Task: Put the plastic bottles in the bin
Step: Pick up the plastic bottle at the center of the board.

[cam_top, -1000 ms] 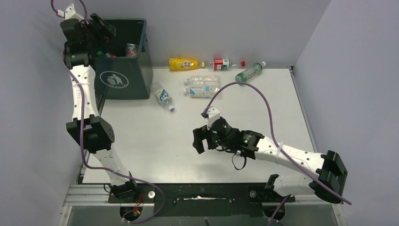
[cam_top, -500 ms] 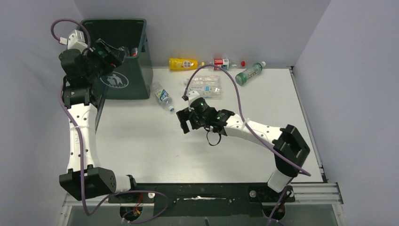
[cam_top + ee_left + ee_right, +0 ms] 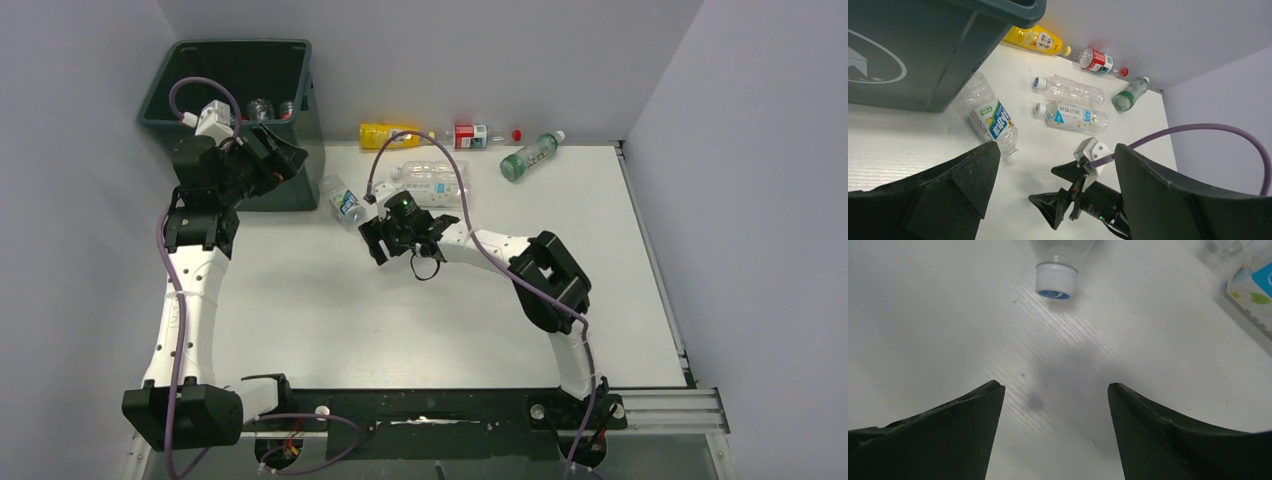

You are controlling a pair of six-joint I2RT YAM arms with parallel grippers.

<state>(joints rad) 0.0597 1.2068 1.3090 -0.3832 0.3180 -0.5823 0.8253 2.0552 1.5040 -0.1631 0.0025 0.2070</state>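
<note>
The dark green bin (image 3: 300,110) stands at the back left with bottles (image 3: 262,107) inside; its wall fills the upper left of the left wrist view (image 3: 923,50). A clear blue-labelled bottle (image 3: 345,205) lies by the bin's right front corner (image 3: 993,120). My right gripper (image 3: 368,240) is open and empty, low over the table just short of that bottle's cap (image 3: 1057,280), which lies beyond its fingertips (image 3: 1053,387). My left gripper (image 3: 285,160) is open and empty, raised in front of the bin (image 3: 1055,147).
A yellow bottle (image 3: 385,133), a red-labelled bottle (image 3: 470,135) and a green-labelled bottle (image 3: 528,157) lie along the back wall. Two clear bottles (image 3: 432,173) (image 3: 1073,115) lie behind my right wrist. Purple cables loop over both arms.
My left gripper came away from over the bin, down to its front right. My right arm stretched forward and left, up to the blue-labelled bottle's cap.
</note>
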